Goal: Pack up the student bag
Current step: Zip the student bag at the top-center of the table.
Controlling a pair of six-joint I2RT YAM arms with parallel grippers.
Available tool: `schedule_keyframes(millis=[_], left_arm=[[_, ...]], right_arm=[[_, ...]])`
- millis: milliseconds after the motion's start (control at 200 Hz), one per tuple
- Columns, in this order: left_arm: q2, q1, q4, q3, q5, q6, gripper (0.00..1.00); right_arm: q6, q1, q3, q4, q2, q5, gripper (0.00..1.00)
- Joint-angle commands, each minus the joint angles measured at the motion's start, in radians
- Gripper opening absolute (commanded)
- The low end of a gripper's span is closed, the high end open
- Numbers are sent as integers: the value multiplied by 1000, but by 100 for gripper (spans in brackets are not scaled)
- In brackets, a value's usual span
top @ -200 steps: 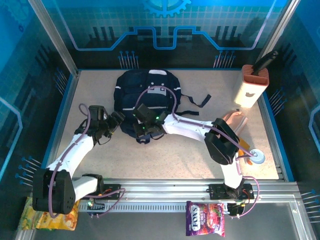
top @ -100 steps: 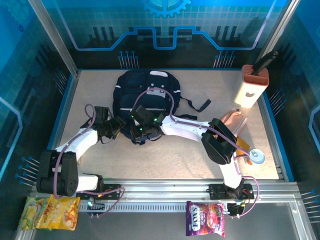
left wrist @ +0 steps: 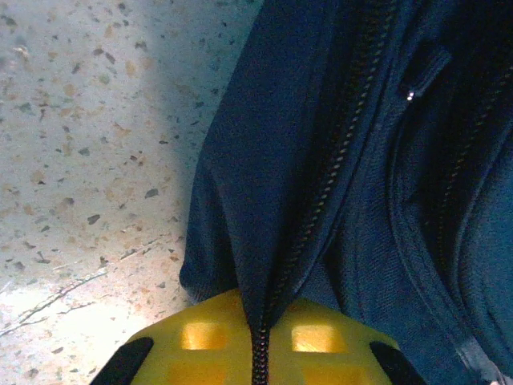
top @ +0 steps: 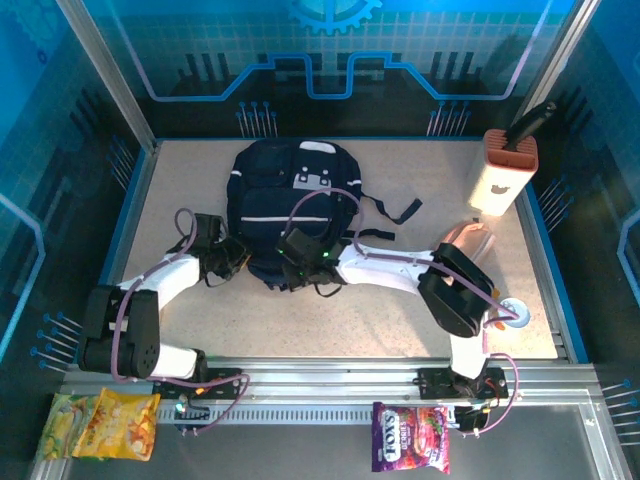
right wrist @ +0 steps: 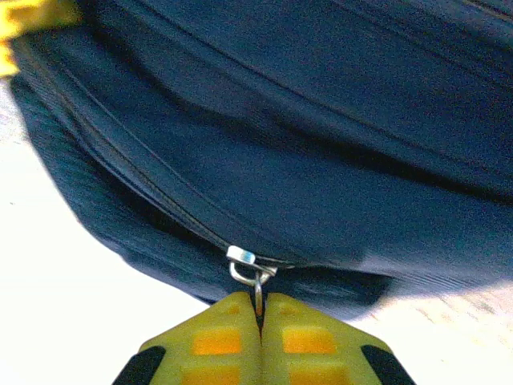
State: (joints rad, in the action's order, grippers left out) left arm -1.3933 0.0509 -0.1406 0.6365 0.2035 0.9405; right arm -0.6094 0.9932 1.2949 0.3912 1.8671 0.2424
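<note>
Top external: student bag [top: 295, 195], large dark navy fabric backpack with thin white stripes, flat on speckled beige worktop [top: 180, 180], centre-left, toward far side. Left tool [top: 240, 262] and right tool [top: 288, 276] meet at its near edge.

Left wrist: left tool [left wrist: 260, 325] closed tight on bag fabric at dark zip track [left wrist: 337, 160]. Likely anchor; should hold firm.

Right wrist: right tool [right wrist: 259, 309] pinched shut on small silver metal zip pull [right wrist: 250, 269]. Likely step: open zip. Draw along track, away from anchor, steady, so pull does not slip.

Wrist views resolve grips; top view too coarse for that, gives layout.
</note>
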Motion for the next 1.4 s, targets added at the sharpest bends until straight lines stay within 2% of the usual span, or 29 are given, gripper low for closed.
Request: schedule_keyframes(millis=[0,205,320,450,615,730,1061,1396], left_arm=[[7,-2,56,18,-20,-22,5],[21,-2,31,19,-23,-44,4],[25,-6,9,18,-25,-57,5],[16,-18,1,15,-5,-69,5],[17,-29,-20,11,16,-87,4],[17,-37,-46,14,39,-100,4],[19,-49,-120,33,69,-151,3],[26,-51,-146,52,87,-163,6]], right_arm=[[-5,-27,-88,84,-72,120,0],[64,-91,-180,18,-136,147,0],[173,-143,-203,-36,-148,120,0],[309,-236,-211,-86,-127,81,0],[388,-345,-190,-141,-90,70,0],[427,-395,-172,-208,-57,44,7],[437,-492,-53,-270,61,43,11],[273,-566,-14,-292,78,-32,18]])
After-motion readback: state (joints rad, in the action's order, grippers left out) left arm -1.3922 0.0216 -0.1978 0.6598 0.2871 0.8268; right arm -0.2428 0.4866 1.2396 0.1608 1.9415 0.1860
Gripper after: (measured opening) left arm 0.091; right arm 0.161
